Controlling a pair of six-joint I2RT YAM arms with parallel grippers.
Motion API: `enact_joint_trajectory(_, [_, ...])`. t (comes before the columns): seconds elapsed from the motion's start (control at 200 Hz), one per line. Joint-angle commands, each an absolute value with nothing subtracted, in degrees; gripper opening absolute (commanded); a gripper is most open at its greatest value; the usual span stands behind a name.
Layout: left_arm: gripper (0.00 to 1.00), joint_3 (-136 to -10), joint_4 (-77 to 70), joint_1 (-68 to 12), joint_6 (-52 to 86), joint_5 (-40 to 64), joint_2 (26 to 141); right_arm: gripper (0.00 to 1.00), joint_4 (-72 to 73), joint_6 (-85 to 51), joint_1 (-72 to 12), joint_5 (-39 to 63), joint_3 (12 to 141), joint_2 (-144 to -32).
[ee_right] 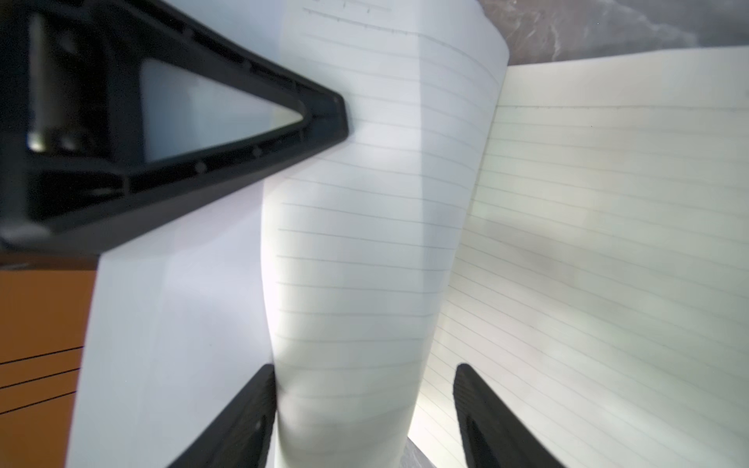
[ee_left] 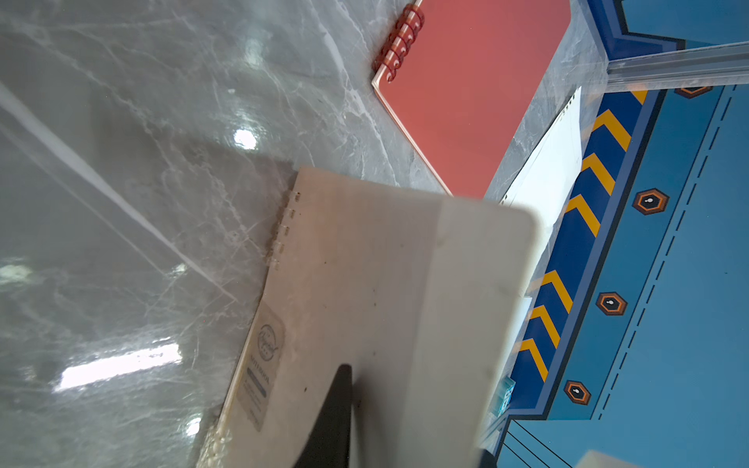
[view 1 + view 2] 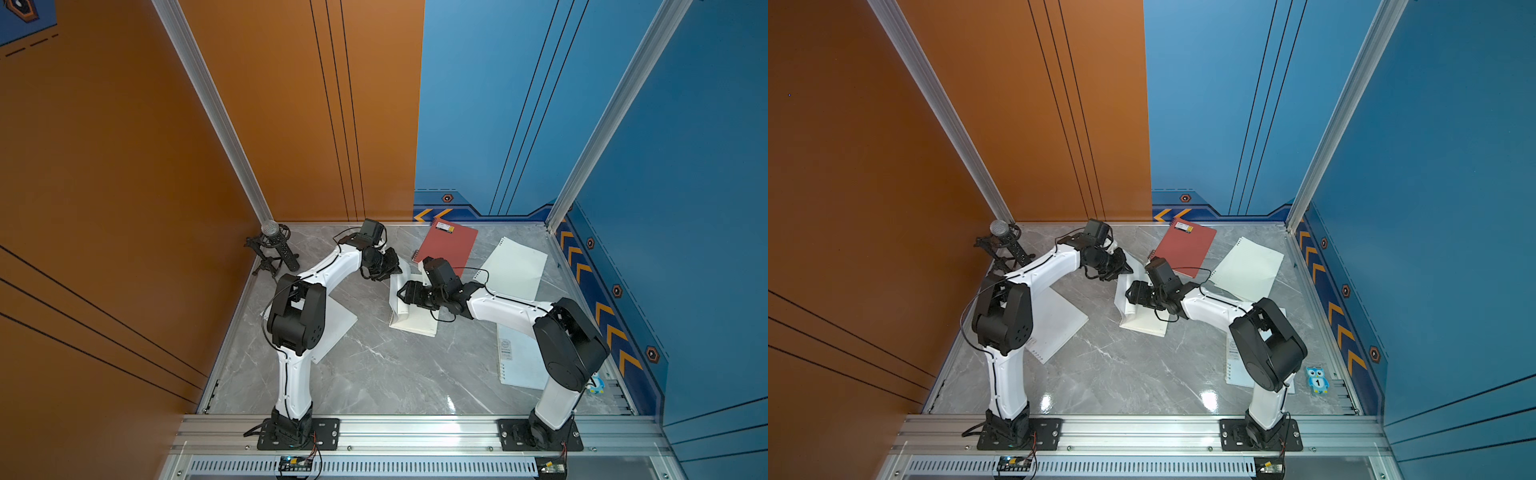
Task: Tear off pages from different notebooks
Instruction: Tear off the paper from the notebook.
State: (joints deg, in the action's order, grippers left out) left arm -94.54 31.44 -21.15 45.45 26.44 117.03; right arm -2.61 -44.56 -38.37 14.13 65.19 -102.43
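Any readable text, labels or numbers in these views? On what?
"1": owl card.
"NOTEBOOK", faint: grey label on the frosted cover; its logo and small print are blurred.
Black-yellow label on the red notebook: too small to read.
Second grey label, on the large notebook: too small to read.
Lined page: no writing.

The lifted cover (image 2: 385, 283) is hiding one finger of the left gripper (image 2: 344, 409), its label (image 2: 263, 356) is blurring past reading, and the right arm (image 3: 569, 332) is covering half a notebook (image 3: 515, 361) beneath its elbow.
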Motion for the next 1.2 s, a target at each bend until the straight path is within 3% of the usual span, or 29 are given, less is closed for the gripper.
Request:
enact_joint_trajectory(0.0, [0.25, -95.4, 33.4, -21.8, 45.5, 26.5, 118.7, 0.72, -7.7, -42.3, -38.3, 10.7, 65.8, -101.2])
enact_joint_trajectory(0.145, [0.44, -95.2, 33.4, -21.6, 45.4, 27.0, 118.4, 0.72, -8.4, -42.5, -36.5, 9.8, 64.0, -100.2])
enact_joint_trajectory(0.205, [0.46, -95.1, 33.4, -21.6, 45.4, 26.9, 118.3, 0.72, -8.3, -42.5, -35.9, 9.5, 63.1, -99.7])
enact_joint_trajectory(0.39, [0.43, -95.0, 33.4, -21.4, 45.1, 27.0, 118.3, 0.73, -3.8, -44.3, -33.6, 13.1, 61.0, -100.3])
enact_joint_trajectory(0.581, [0.32, -94.2, 33.4, -19.8, 43.7, 27.7, 117.5, 0.69, 2.3, -47.4, -29.8, 18.2, 60.2, -103.9])
enact_joint_trajectory(0.696, [0.36, -93.6, 33.5, -18.4, 42.0, 29.3, 117.2, 0.57, 2.4, -46.8, -28.4, 18.7, 62.0, -106.1])
enact_joint_trajectory(0.861, [0.4, -94.4, 33.5, -17.6, 40.5, 30.9, 118.4, 0.22, -4.6, -42.8, -28.4, 15.7, 68.2, -110.4])
enact_joint_trajectory(0.961, [0.29, -95.1, 33.5, -17.3, 39.9, 32.8, 119.4, 0.1, -9.3, -38.9, -29.8, 12.4, 71.6, -111.1])
enact_joint_trajectory(1.071, [0.03, -94.8, 33.4, -16.4, 39.8, 33.1, 119.4, 0.0, -15.8, -31.8, -33.4, 5.2, 76.1, -110.5])
enact_joint_trajectory(1.191, [0.0, -94.0, 33.5, -15.1, 40.2, 32.7, 118.2, 0.0, -18.6, -23.9, -37.2, -0.2, 78.8, -109.6])
